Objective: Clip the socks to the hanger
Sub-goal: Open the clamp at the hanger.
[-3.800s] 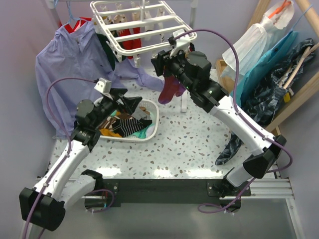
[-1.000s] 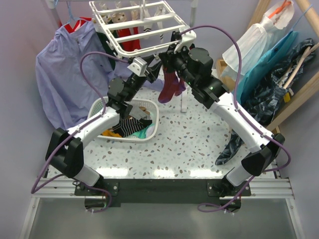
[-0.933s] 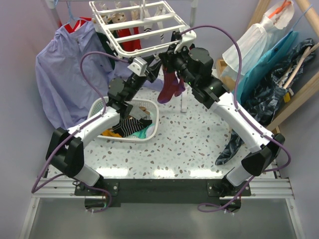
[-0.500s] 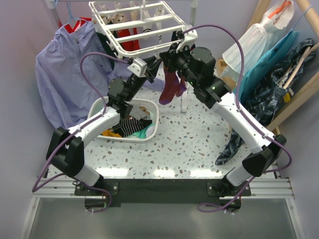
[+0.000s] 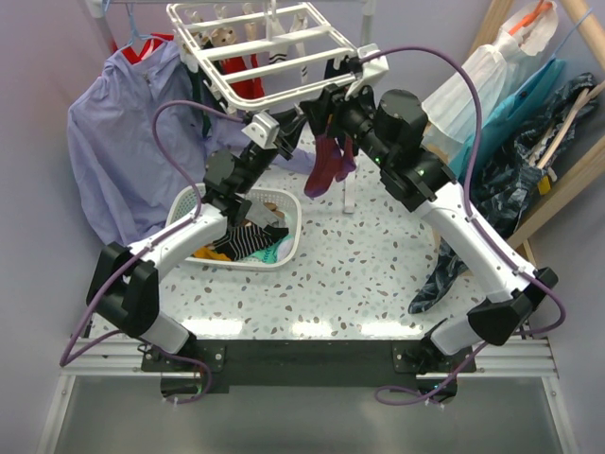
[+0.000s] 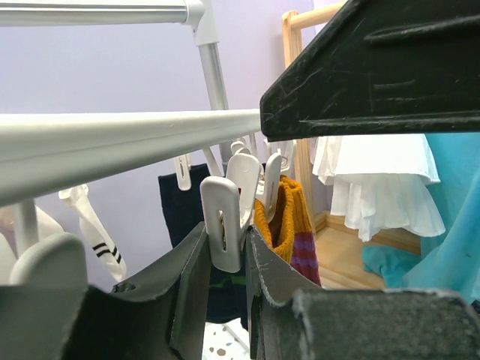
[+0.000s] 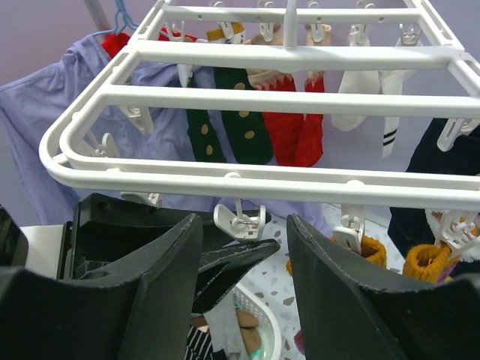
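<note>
Now the left claw [image 6: 223, 240], down over the white slotted basket [image 5: 294, 235] seconds ago, is up at the white plastic barred hanger [image 7: 300, 101], pinched onto a smooth white plastic clip [image 6: 223, 214]. A purple knit sock [image 5: 324, 170] with a ribbed orange cuff dangles limp from the near rail. The right claw [image 7: 240, 225] gapes wide, empty, and has drawn back; that sock looks pegged.

Bright, even light; perhaps blurred foreground.
</note>
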